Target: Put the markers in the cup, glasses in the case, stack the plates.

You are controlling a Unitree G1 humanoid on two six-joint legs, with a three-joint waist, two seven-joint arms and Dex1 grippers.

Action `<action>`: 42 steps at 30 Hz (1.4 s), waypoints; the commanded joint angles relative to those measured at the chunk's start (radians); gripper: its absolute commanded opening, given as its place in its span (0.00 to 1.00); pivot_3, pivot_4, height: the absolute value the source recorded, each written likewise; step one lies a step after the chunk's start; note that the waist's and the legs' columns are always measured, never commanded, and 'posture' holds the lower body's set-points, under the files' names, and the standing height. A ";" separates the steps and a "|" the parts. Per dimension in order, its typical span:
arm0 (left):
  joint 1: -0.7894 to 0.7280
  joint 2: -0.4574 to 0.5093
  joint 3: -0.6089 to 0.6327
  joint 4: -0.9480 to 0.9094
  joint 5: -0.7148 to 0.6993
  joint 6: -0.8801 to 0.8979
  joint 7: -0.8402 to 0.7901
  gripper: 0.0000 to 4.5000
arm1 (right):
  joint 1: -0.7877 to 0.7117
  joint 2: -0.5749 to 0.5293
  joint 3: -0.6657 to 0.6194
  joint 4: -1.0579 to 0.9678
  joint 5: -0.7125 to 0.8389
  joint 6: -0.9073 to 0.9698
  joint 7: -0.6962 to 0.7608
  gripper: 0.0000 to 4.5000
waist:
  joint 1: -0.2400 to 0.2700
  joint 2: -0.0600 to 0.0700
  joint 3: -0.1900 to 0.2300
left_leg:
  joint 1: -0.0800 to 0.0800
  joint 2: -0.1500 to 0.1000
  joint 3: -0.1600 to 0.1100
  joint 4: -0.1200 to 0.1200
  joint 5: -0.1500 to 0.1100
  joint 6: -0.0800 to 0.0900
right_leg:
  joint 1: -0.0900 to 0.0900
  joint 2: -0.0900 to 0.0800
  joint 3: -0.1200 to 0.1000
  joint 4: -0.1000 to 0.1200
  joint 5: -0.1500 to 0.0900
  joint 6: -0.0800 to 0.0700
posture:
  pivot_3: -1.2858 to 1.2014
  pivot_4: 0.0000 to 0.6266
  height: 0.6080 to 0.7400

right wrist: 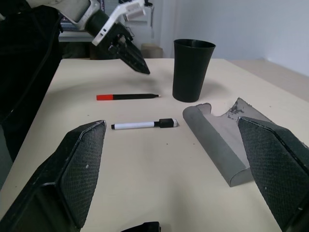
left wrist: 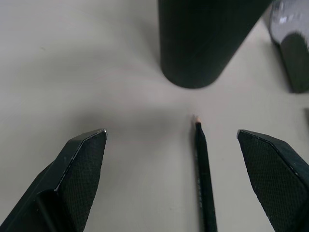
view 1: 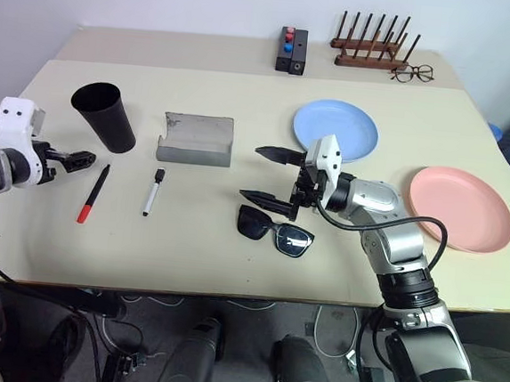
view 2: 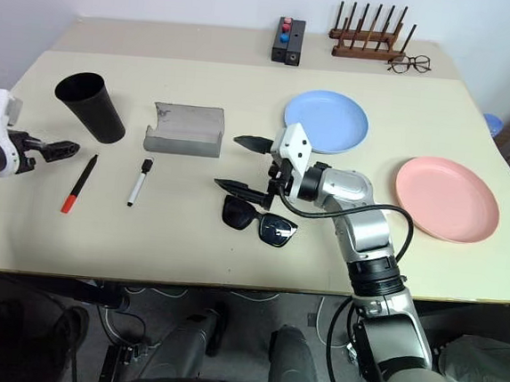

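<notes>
Sunglasses (view 1: 275, 231) lay nearest the camera at the table's (view 1: 230, 269) front edge, folded, just below the right gripper (view 1: 267, 175), whose fingers stood wide apart, holding nothing. Light, rigid frame, probably scratch-prone lenses; best pinched across the bridge or a temple. Grey case (view 1: 196, 138) sat behind, stiff-looking, open. Two markers: white-barrelled one (view 1: 153, 191) and black one with red cap (view 1: 93, 193), slim, light, likely to roll; grip mid-barrel. Left gripper (view 1: 77, 159) hung fully open and empty beside the black one, near the one black cup (view 1: 104, 116). Two plates: blue (view 1: 335, 130), pink (view 1: 460, 209), well apart, unstacked.
</notes>
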 commanded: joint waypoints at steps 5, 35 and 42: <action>-0.106 0.030 -0.111 0.098 0.056 0.080 -0.054 1.00 | 0.014 0.008 0.000 -0.054 0.012 -0.008 -0.018 0.99 | 0.001 0.000 0.000 | 0.000 0.000 0.000 0.000 0.000 0.000 | 0.000 0.000 0.000 0.000 0.000 0.000 | 0.52 0.24 1.00; -0.334 -0.059 -0.322 0.447 0.248 -0.021 -0.225 0.69 | 0.044 -0.003 0.003 -0.087 0.009 0.016 -0.049 1.00 | 0.002 -0.001 0.000 | 0.000 0.000 0.000 0.001 0.001 0.000 | 0.000 0.001 0.000 0.001 0.000 0.000 | 0.52 0.24 1.00; -0.318 -0.062 -0.313 0.434 0.259 -0.010 -0.233 0.01 | 0.043 -0.008 0.003 -0.085 0.008 0.018 -0.049 1.00 | 0.002 -0.001 0.000 | 0.000 0.000 0.000 0.001 0.001 0.000 | 0.001 0.000 0.000 0.002 0.000 0.000 | 0.52 0.24 1.00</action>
